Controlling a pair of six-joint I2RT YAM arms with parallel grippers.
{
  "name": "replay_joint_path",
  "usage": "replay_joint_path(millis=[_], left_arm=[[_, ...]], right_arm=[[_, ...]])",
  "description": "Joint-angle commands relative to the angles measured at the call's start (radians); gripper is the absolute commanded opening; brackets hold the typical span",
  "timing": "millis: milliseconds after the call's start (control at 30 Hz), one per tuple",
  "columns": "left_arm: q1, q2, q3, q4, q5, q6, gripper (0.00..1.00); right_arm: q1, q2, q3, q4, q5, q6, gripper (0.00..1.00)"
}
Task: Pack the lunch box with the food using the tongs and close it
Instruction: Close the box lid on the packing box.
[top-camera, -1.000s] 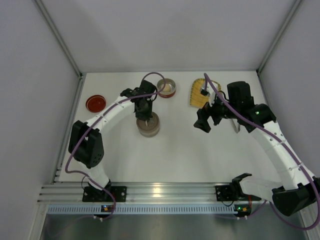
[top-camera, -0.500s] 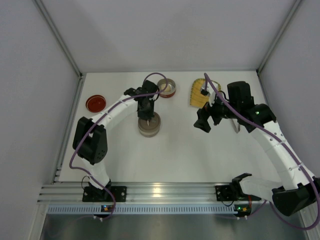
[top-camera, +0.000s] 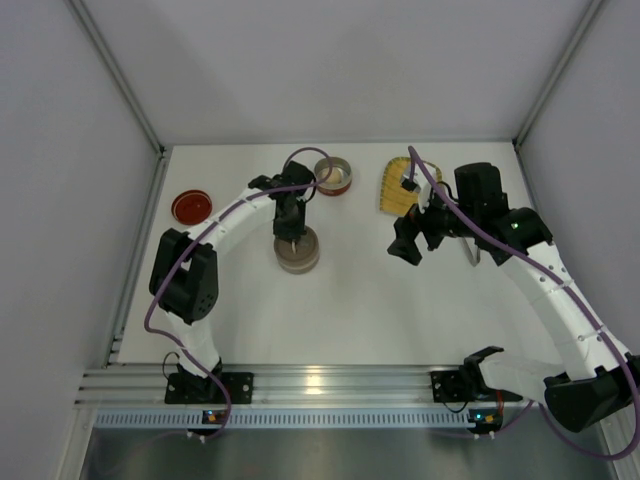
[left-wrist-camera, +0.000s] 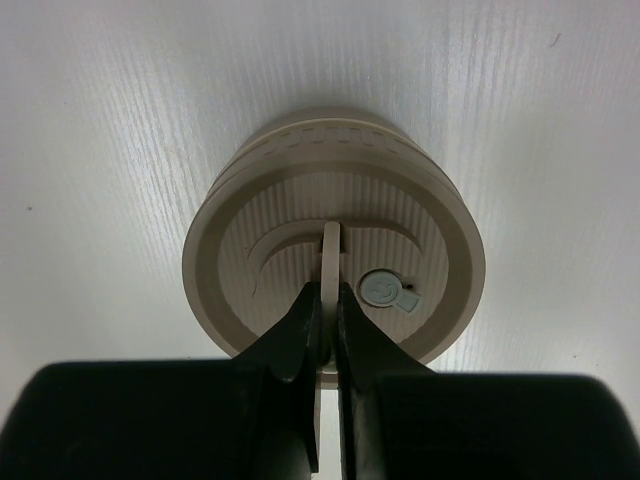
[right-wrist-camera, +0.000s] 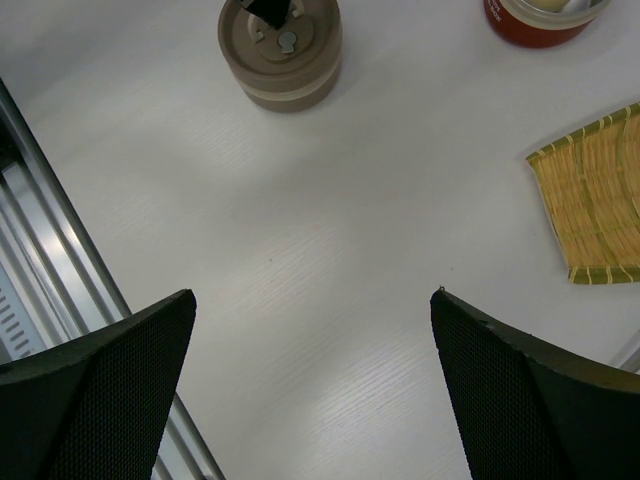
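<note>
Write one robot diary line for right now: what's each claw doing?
left gripper: shut on lid handle | lid: on beige tin | right gripper: open, holding nothing, above table

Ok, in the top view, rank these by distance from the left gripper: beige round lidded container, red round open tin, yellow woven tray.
1. Beige round lidded container, directly under the left gripper, which pinches its lid handle.
2. Red round open tin, farther back, slightly right.
3. Yellow woven tray, farthest right.
</note>
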Motion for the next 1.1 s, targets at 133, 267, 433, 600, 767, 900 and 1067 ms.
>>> replay_joint_path(millis=[133, 267, 433, 600, 767, 900, 1067], left_arm=[[0.003, -0.004, 0.009, 0.039, 0.001, -0.006, 0.00], [0.002, -0.005, 0.022, 0.034, -0.005, 0.002, 0.00], [0.002, -0.001, 0.020, 0.031, -0.007, 0.013, 0.00], [0.003, 0.015, 0.032, 0.017, -0.001, 0.025, 0.00], [0.002, 0.018, 0.038, 0.011, -0.010, 0.031, 0.00], [0.000, 0.016, 0.039, 0.011, -0.005, 0.034, 0.00], [-0.011, 0.015, 0.032, 0.011, -0.018, 0.042, 0.00]], right_arm=[[-0.017, -0.018, -0.006, 0.068, -0.019, 0.004, 0.99], [-0.017, -0.020, -0.006, 0.068, -0.019, 0.006, 0.99], [-0.017, -0.016, -0.003, 0.068, -0.021, 0.006, 0.99], [-0.017, -0.015, -0.005, 0.068, -0.019, 0.004, 0.99], [-0.015, -0.013, -0.005, 0.066, -0.018, 0.004, 0.99], [-0.017, -0.013, -0.005, 0.068, -0.018, 0.004, 0.99], [-0.017, -0.013, -0.005, 0.068, -0.018, 0.006, 0.99]])
